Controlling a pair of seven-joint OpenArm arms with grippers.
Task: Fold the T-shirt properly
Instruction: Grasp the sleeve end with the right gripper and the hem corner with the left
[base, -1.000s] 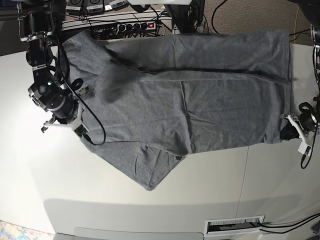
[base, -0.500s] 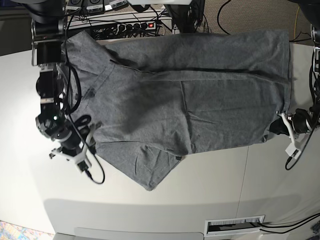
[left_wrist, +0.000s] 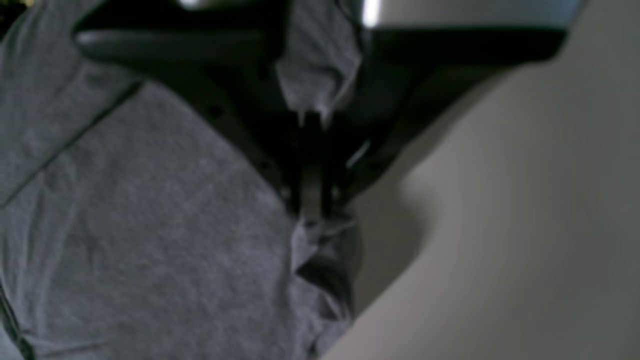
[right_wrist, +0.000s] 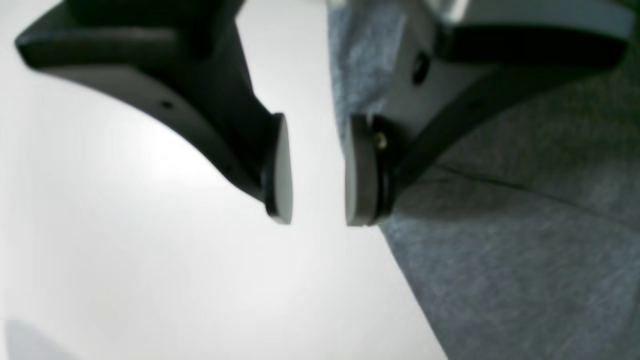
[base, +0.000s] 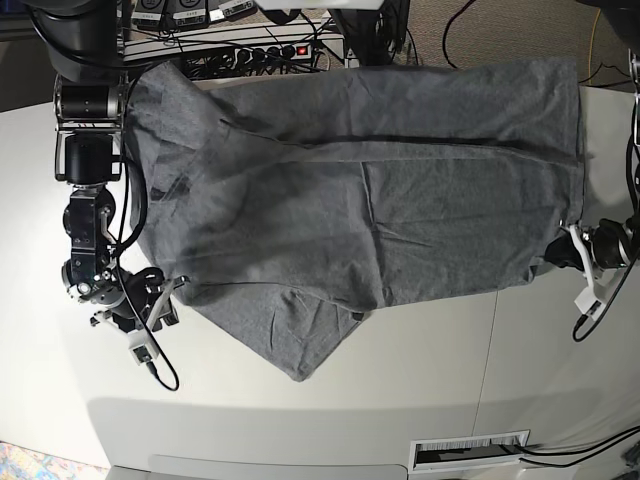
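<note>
T-shirt (base: 430, 215) lies creased, its edge pinched by the left claw (left_wrist: 312, 170). Right claw (right_wrist: 317, 172) gapes, empty.

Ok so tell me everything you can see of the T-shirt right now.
The T-shirt is plain heather grey, apparently soft knit cloth. It lies spread wide and partly folded, with long creases and one sleeve-like flap jutting toward the near edge. The left hand is closed on its bunched edge; the open right hand is at the opposite side, not gripping it.

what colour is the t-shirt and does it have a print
The T-shirt is plain heather grey, no print showing; the base view shows it best.
</note>
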